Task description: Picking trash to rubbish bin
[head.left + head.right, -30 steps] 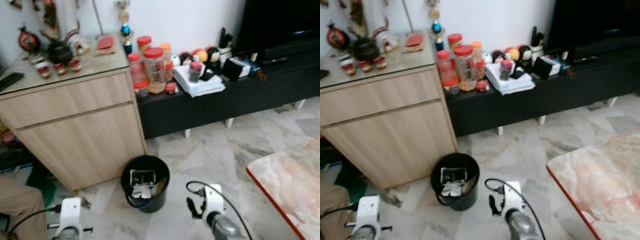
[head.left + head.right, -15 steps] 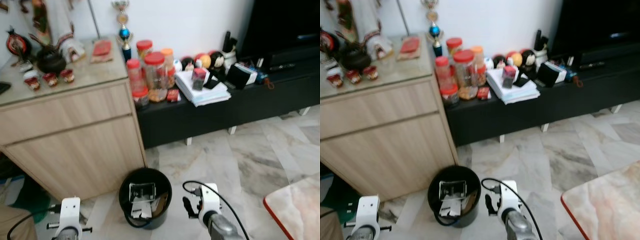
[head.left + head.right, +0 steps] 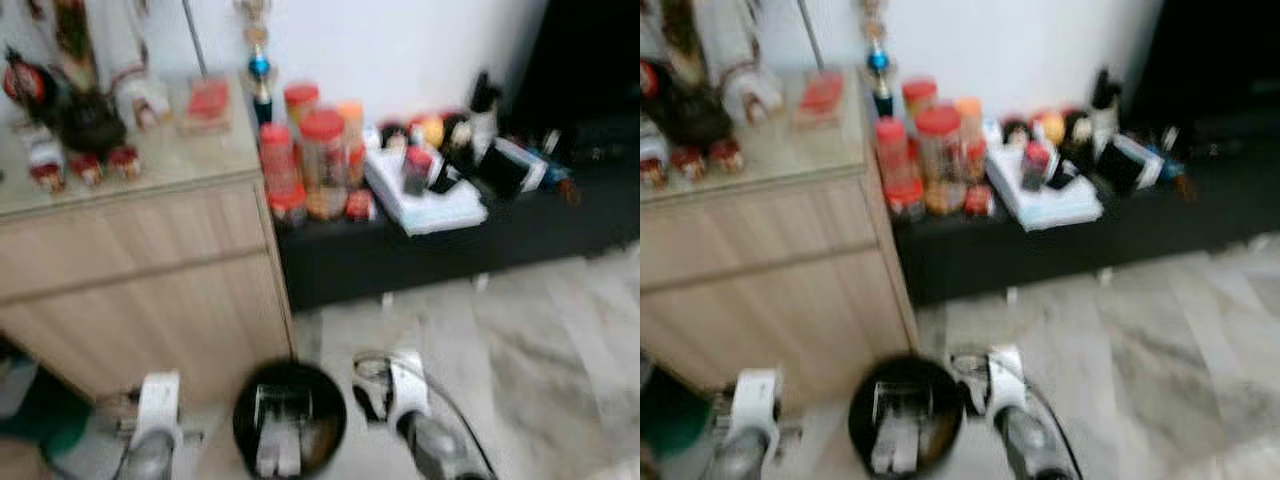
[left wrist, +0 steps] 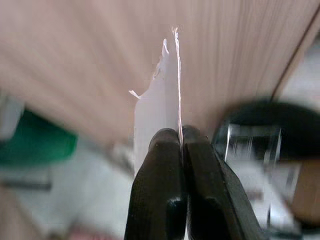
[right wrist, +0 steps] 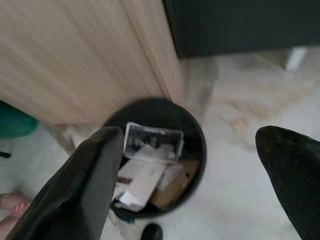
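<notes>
A round black rubbish bin (image 3: pixel 290 420) stands on the marble floor in front of the wooden cabinet, holding paper scraps and a brown card; it also appears as the bin (image 5: pixel 156 155) in the right wrist view. My left gripper (image 4: pixel 181 137) is shut on a thin white piece of plastic trash (image 4: pixel 157 105), held edge-on with the bin's rim (image 4: pixel 265 107) off to one side. The left arm (image 3: pixel 158 405) hangs just left of the bin. My right gripper (image 5: pixel 190 142) is open beside the bin, its fingers (image 5: pixel 95 170) spread wide; the right arm (image 3: pixel 405 395) sits right of the bin.
A light wooden cabinet (image 3: pixel 140 270) with a glass top carries ornaments. A low black TV bench (image 3: pixel 450 240) holds red-lidded jars (image 3: pixel 320 150), papers and small items. Something green (image 3: pixel 30 425) lies at the cabinet's left foot. Marble floor (image 3: pixel 520 350) spreads to the right.
The head camera has moved closer and tilted, so the scene shifted and blurred; the red-edged marble table left the view. Both arms appear higher in the picture beside the bin.
</notes>
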